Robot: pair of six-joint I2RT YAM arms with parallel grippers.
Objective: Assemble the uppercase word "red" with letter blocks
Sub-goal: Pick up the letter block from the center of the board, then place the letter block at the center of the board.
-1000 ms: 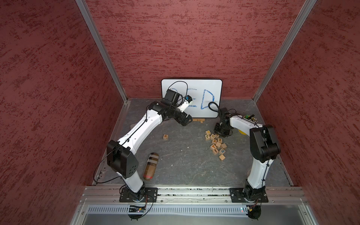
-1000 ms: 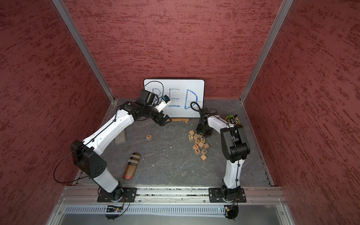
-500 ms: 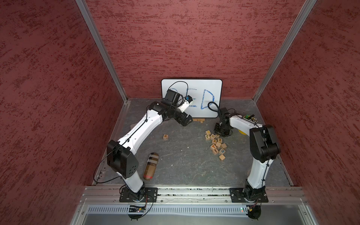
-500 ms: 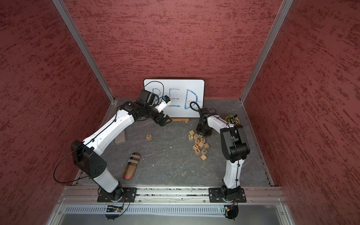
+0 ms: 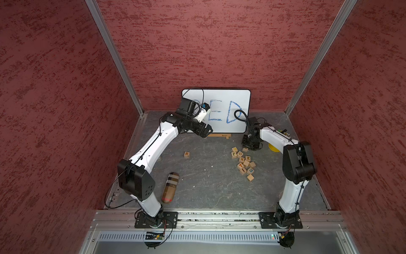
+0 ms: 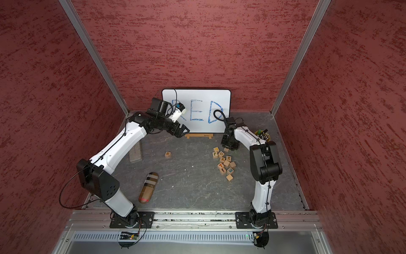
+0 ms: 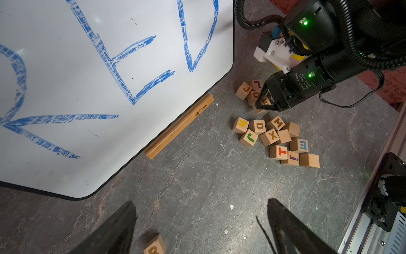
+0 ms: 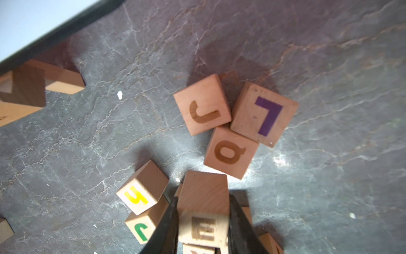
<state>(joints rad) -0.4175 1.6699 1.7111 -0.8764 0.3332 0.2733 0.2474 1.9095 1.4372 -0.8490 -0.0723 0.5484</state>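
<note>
The E block point(image 8: 203, 228) is held between the narrowed jaws of the right end effector point(image 8: 202, 204). Neighbouring blocks point(image 8: 142, 191) crowded just beside it could be dragged, or the grip twisted, on lifting. The left end effector point(image 5: 206, 131) is spread wide and empty, with the R block point(image 5: 186, 154) near it.

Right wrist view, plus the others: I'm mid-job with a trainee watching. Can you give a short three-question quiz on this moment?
1. True or false: the right claw is shut on the E block.
2. Pick one. The left claw is: A) open and empty; B) shut on a block; C) gripping the whiteboard.
3. Fill in: the lone block, apart from the pile, shows the letter ___.

Key: 1 true; 2 A; 3 R.
</note>
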